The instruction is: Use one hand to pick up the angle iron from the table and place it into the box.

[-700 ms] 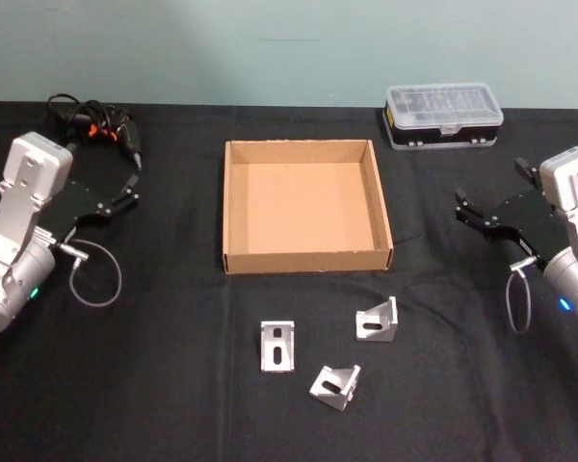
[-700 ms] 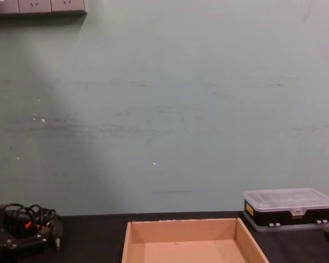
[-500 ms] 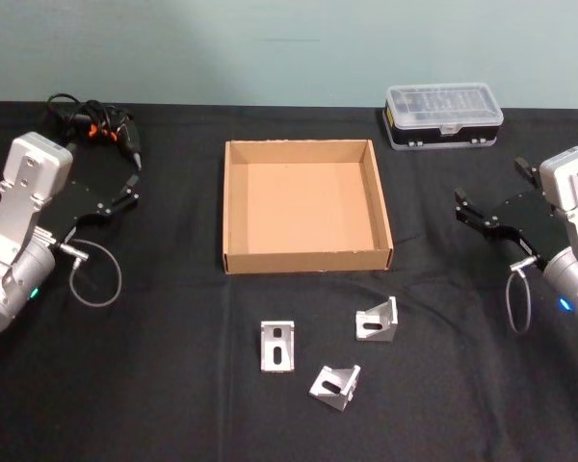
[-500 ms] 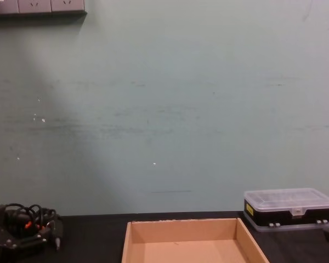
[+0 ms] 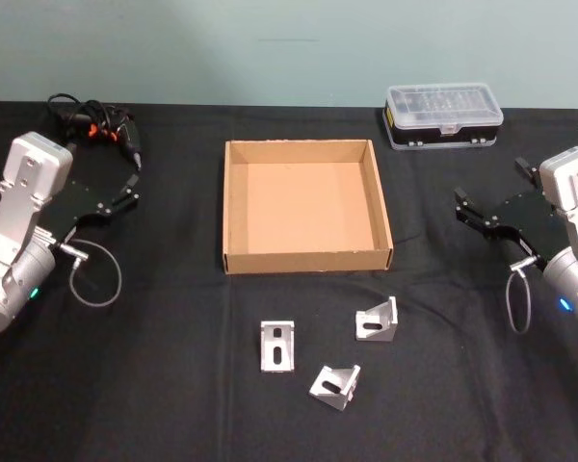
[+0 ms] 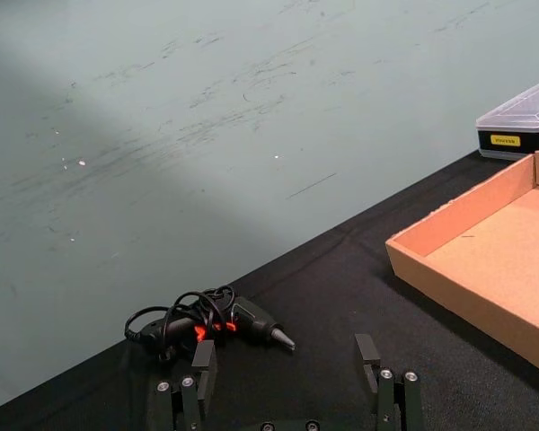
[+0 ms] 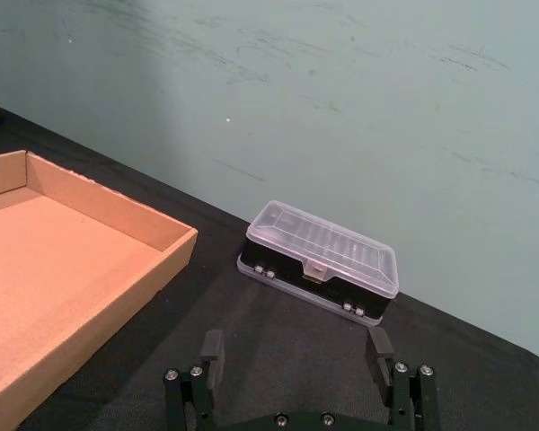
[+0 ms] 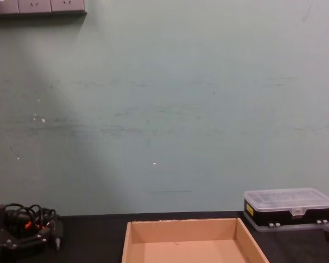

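Three silver angle irons lie on the black table (image 5: pixel 173 337) in front of the box: one at the left (image 5: pixel 278 346), one at the right (image 5: pixel 378 320) and one nearest me (image 5: pixel 335 385). The box (image 5: pixel 308 260) is a shallow tan cardboard tray at the table's middle, with nothing in it. My left gripper (image 5: pixel 133 190) hovers open at the far left, well away from the irons. Over at the far right my right gripper (image 5: pixel 461 209) is open too. The wrist views show each pair of fingers spread with nothing between them: left gripper (image 6: pixel 286 357), right gripper (image 7: pixel 296 346).
A small black case with a clear lid (image 5: pixel 443 114) stands at the back right, behind the box. A black hot glue gun with coiled cable (image 5: pixel 96 130) lies at the back left near my left gripper. A pale green wall rises behind the table.
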You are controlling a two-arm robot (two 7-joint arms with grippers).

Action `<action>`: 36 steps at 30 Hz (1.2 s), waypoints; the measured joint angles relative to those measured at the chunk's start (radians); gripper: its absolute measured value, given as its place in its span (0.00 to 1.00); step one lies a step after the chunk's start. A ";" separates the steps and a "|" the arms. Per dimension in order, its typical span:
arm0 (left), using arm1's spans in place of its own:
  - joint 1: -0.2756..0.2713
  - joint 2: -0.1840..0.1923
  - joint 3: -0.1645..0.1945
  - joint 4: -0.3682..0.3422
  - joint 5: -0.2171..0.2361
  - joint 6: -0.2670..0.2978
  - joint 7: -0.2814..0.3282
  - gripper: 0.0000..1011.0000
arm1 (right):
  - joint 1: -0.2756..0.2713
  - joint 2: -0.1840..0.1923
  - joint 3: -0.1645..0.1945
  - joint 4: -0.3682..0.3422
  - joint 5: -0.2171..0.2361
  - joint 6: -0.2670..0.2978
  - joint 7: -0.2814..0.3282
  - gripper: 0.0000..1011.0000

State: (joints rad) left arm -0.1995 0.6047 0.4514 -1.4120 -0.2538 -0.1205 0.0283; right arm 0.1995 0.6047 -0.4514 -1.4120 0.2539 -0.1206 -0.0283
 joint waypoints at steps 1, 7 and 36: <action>0.000 0.000 0.000 0.000 0.000 0.000 0.000 0.99 | 0.000 0.000 0.000 0.000 0.000 0.000 0.000 0.99; 0.000 0.000 0.000 0.000 0.000 0.000 0.000 0.99 | 0.000 0.000 0.000 0.000 0.000 0.000 0.000 0.99; 0.000 0.000 0.000 0.000 0.000 0.000 0.000 0.99 | 0.000 0.000 0.000 0.000 0.000 0.000 0.000 0.99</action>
State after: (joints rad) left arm -0.1996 0.6047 0.4514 -1.4120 -0.2539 -0.1205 0.0283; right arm 0.1995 0.6047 -0.4514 -1.4120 0.2539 -0.1205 -0.0283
